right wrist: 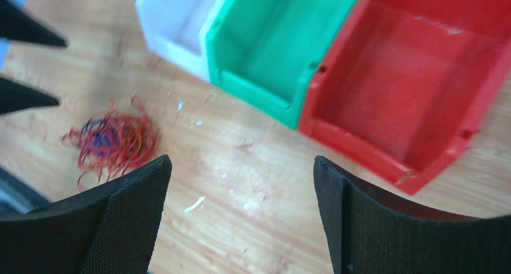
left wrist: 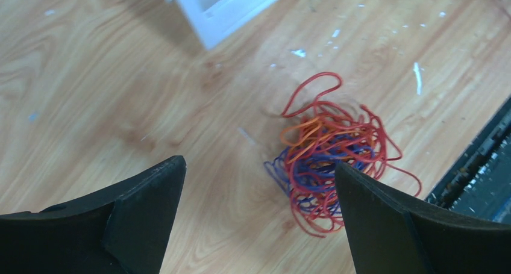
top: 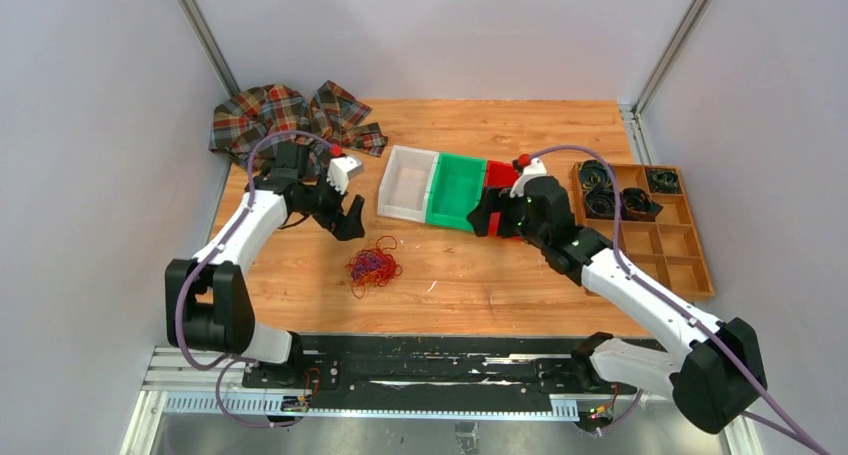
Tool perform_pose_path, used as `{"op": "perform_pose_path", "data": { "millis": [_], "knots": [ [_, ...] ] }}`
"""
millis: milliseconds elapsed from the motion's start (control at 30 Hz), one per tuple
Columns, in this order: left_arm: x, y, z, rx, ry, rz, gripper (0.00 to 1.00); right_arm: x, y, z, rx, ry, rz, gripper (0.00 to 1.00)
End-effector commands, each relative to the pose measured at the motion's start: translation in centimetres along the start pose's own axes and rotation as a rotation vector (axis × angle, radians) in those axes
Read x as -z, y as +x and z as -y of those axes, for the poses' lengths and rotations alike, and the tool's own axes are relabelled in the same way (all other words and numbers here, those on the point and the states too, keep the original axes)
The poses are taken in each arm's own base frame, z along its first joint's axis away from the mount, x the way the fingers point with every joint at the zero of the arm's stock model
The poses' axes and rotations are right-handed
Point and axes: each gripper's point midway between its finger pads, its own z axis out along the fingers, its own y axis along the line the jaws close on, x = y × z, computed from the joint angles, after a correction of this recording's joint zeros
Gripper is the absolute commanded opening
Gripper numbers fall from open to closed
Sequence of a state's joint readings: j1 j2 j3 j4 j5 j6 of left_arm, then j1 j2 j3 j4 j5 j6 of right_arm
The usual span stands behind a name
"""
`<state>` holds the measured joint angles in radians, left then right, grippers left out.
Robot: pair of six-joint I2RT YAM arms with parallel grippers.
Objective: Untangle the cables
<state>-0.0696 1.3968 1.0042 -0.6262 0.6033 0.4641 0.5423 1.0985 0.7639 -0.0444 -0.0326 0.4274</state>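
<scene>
Untangling is only at the approach: the left pincer point(top: 350, 216) and right pincer point(top: 489, 221) both gape wide, clear of the cables point(top: 373, 268), seemingly one knot, which the nearer left one should pinch next.

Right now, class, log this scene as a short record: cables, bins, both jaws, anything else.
cables: one red-orange-purple tangle on the table
bins: white bin, green bin, red bin, in a row behind the tangle
left jaws: open, empty, hovering near the tangle
right jaws: open, empty, by the red bin
cloth: plaid, far-left corner
tray: wooden, right, dark coils in far cells
</scene>
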Motion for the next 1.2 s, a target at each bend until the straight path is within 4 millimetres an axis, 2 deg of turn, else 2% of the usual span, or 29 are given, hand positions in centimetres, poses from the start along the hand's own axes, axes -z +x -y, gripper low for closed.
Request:
{"op": "perform_pose_path", "data": {
  "millis": [0,167,267,533,700,800,900,967,1033,1167],
  "knots": [
    [-1.3,0.1,3.0,-0.051,0.172,-0.062,0.98,0.9,3.0,-2.8,0.078,-0.073,-0.084,0.86],
    [-2.7,1.7,3.7,-0.113,0.237,-0.128,0.95,1.4,5.3,-4.8,0.101,-0.131,-0.149,0.7],
    [-3.0,1.8,3.6,-0.156,0.249,-0.128,0.93,1.7,6.0,-5.4,0.12,-0.157,-0.188,0.64],
    [-3.8,0.2,3.5,-0.207,0.291,-0.092,0.91,3.2,7.5,-6.4,0.143,-0.222,-0.268,0.56],
    [-5.3,0.6,3.0,-0.213,0.319,-0.118,0.9,3.0,7.9,-6.7,0.137,-0.226,-0.294,0.51],
    [-5.9,1.3,2.9,-0.237,0.332,-0.14,0.85,2.8,7.5,-7.0,0.127,-0.222,-0.282,0.49],
    [-6.2,1.5,2.8,-0.26,0.343,-0.145,0.76,2.8,7.1,-7.3,0.118,-0.224,-0.261,0.47],
    [-6.4,1.3,2.9,-0.275,0.354,-0.136,0.66,2.6,6.9,-7.3,0.109,-0.22,-0.249,0.45],
    [-6.5,1.0,3.2,-0.287,0.367,-0.125,0.52,2.5,6.7,-7.5,0.096,-0.225,-0.235,0.42],
    [-6.7,0.5,3.7,-0.303,0.381,-0.118,0.16,2.0,6.6,-7.8,0.062,-0.236,-0.211,0.35]
  ]
}}
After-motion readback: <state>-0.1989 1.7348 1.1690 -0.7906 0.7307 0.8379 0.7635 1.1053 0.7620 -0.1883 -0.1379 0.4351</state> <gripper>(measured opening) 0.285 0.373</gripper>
